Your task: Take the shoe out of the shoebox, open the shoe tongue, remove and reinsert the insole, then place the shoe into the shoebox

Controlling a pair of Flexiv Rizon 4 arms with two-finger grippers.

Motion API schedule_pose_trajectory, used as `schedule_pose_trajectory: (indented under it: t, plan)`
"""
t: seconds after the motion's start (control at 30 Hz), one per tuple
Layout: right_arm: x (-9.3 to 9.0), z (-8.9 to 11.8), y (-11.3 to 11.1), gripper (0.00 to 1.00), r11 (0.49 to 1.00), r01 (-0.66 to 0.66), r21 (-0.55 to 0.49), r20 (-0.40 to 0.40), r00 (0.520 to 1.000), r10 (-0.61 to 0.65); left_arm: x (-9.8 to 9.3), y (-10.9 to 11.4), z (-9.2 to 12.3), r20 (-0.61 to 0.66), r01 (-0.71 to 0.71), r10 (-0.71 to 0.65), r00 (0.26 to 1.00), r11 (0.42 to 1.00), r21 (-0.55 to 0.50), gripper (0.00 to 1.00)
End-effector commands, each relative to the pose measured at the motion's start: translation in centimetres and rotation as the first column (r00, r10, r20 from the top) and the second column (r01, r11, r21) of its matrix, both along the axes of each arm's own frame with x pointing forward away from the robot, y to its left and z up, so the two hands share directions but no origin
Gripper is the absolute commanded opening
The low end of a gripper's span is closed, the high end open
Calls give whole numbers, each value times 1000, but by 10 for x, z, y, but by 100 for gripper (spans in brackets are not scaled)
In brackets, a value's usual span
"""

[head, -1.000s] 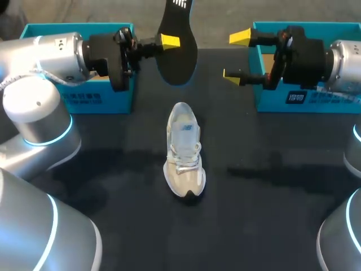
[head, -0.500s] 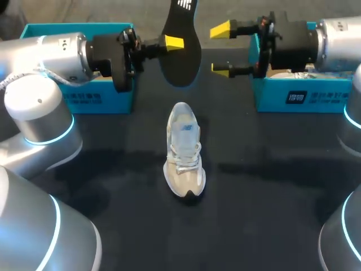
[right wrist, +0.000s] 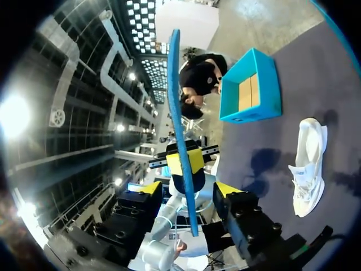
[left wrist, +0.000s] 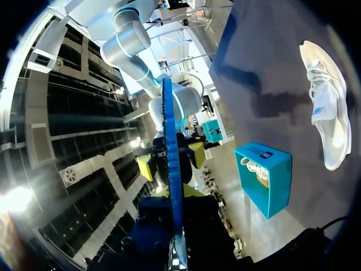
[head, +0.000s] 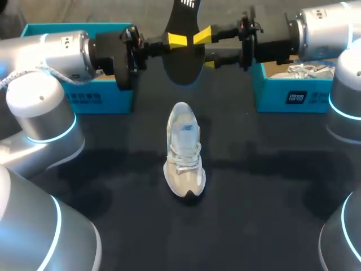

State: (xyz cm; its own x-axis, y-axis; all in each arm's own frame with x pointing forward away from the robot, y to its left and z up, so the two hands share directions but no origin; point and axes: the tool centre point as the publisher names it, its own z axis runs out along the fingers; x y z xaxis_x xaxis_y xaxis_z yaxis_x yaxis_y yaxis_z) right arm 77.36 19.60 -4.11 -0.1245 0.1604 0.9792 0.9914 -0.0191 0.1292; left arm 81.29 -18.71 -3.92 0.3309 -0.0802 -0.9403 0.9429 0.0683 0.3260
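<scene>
head view: black insole (head: 183,56) is held up in the air over the far part of the table (head: 254,214), between the two shoeboxes, standing roughly upright with its heel end up. left gripper (head: 179,40) comes in from the left and is closed on the insole's edge: one yellow tip is pressed flat on the near face and the other is hidden behind it. in the left wrist view the insole runs edge-on straight out from between that gripper's fingers, its blue underside showing.

right gripper (head: 206,49) comes in from the right at the same height. its fingers are spread wide, one yellow tip on each side of the insole. in the right wrist view the blue edge stands in the middle of the gap with space on both sides, so this gripper has nothing in its grasp. it sits just beside the left gripper's tips.

white and beige sneaker (head: 183,149) stands on its sole in the middle of the table, outside both boxes, dark toe toward the near edge, heel toward the insole, well below both grippers.

left shoebox (head: 98,96), teal, sits at the far left behind the left arm; the right wrist view shows its brown inner bottom. right shoebox (head: 293,96), teal, sits at the far right with a second white shoe (head: 304,70) inside it.
</scene>
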Motion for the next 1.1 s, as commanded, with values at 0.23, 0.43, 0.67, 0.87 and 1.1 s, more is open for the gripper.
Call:
schedule_pose_trajectory:
  t: [0.23,0.43,0.67,0.87,1.1]
  plan:
    - [3,-4,15,45,1000,-21,-3,-14,1000,21,4,-3,3,10,-3,3,1000,1000,-11,0]
    - [2,-6,19,40,1000,-26,1,-19,999,26,6,-3,2,8,-11,11,1000,1000,-20,0]
    - [0,-8,22,30,1000,-28,7,-27,999,28,7,-3,2,5,-16,16,1000,999,-30,0]
    - [0,-10,24,2,999,-31,12,-32,999,32,7,-4,3,4,-7,7,1000,999,-37,0]
    - [-2,-10,23,0,999,-30,12,-25,999,30,7,2,2,-2,1,-1,1000,1000,-17,72]
